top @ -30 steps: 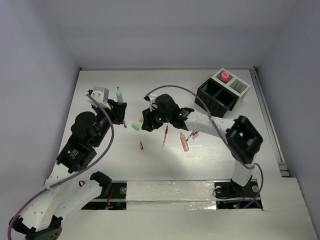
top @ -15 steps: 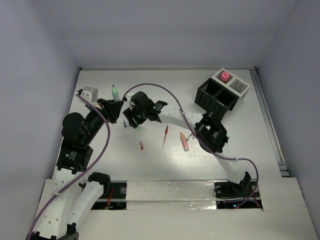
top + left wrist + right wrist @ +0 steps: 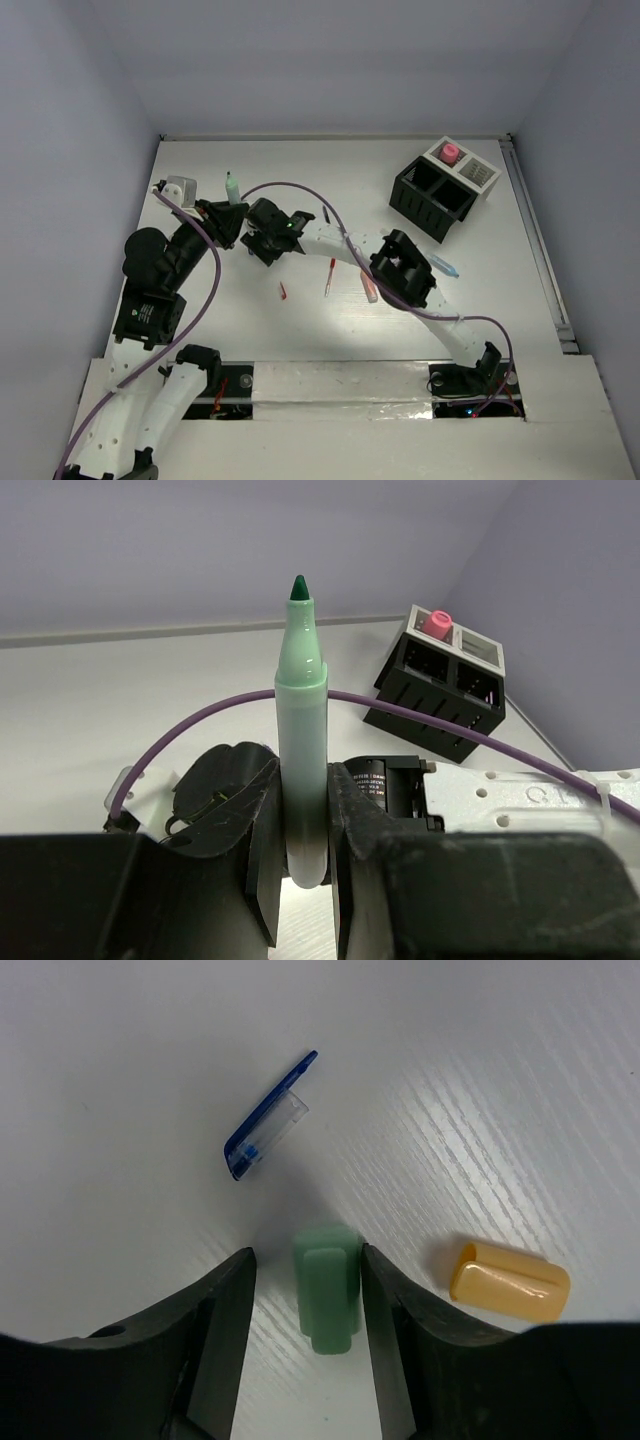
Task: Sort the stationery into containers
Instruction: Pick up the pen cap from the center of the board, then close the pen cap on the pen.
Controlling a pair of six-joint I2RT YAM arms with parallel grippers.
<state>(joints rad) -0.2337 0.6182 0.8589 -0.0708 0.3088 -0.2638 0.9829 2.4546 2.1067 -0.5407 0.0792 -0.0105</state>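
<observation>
My left gripper (image 3: 222,216) is shut on an uncapped green marker (image 3: 232,187), held upright with its tip up; the left wrist view shows the marker (image 3: 302,720) clamped between the fingers (image 3: 262,860). My right gripper (image 3: 260,242) sits low on the table just right of the left one. In the right wrist view it (image 3: 307,1285) is open around a green cap (image 3: 327,1285) lying on the table; the right jaw touches the cap, the left stands apart. The black organizer (image 3: 432,200) with its white section (image 3: 478,176) stands at the far right, with a pink-capped bottle (image 3: 450,152) in it.
A dark blue pen cap (image 3: 268,1120) and an orange cap (image 3: 510,1280) lie beside the green cap. A red pen (image 3: 330,275), a small red piece (image 3: 283,291), a peach marker (image 3: 369,286) and a teal marker (image 3: 443,267) lie mid-table. Purple cables loop over both arms.
My right gripper has swung left across the table and come down around the green cap. My left gripper has turned slightly in place, still holding the marker.
</observation>
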